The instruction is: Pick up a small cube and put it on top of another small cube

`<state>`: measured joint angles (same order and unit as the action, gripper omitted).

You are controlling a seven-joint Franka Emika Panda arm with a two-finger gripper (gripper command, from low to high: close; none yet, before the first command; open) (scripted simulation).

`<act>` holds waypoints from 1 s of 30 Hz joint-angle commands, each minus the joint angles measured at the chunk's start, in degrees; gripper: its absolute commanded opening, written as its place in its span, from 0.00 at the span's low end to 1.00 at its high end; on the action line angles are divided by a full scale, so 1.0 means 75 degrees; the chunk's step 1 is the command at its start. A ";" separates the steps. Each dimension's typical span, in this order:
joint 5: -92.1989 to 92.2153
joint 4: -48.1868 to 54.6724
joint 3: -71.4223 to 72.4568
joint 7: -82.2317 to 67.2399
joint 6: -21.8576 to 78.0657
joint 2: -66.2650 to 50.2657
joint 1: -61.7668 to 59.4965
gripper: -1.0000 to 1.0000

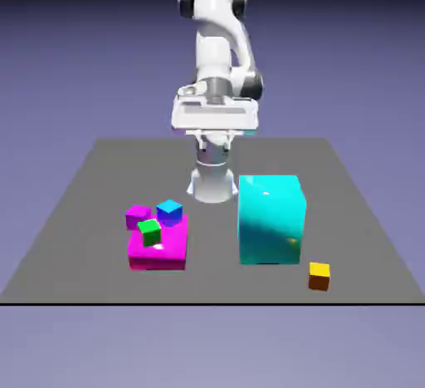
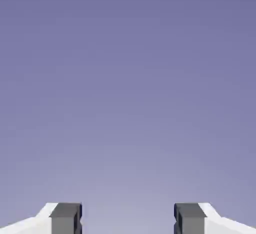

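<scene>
Open, empty end effector [image 2: 128,218] faces plain backdrop. Tiny orange cube [image 1: 319,276] rests on grey desk [image 1: 83,212], well apart from tiny blue cube [image 1: 169,210] on flat magenta slab [image 1: 166,249].

In the hand view the white end effector [image 2: 128,219] is cut off by the bottom edge, only its grey fingertips [image 2: 66,217] and some white parts showing. In the exterior view the fingers show just below the hand. The tiny magenta cube [image 1: 137,214] is partly hidden behind the tiny green cube [image 1: 150,232].
</scene>
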<state>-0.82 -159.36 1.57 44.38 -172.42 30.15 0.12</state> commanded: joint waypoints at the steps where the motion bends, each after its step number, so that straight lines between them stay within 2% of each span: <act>1: -0.0090 0.0182 0.0173 0.0213 0.0176 -0.0277 -0.0063 0.50; 30: -0.2707 0.5457 0.5195 0.6387 0.5258 -0.8306 -0.1895 0.50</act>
<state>-21.12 -118.43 40.53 92.29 -132.99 -32.14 -14.09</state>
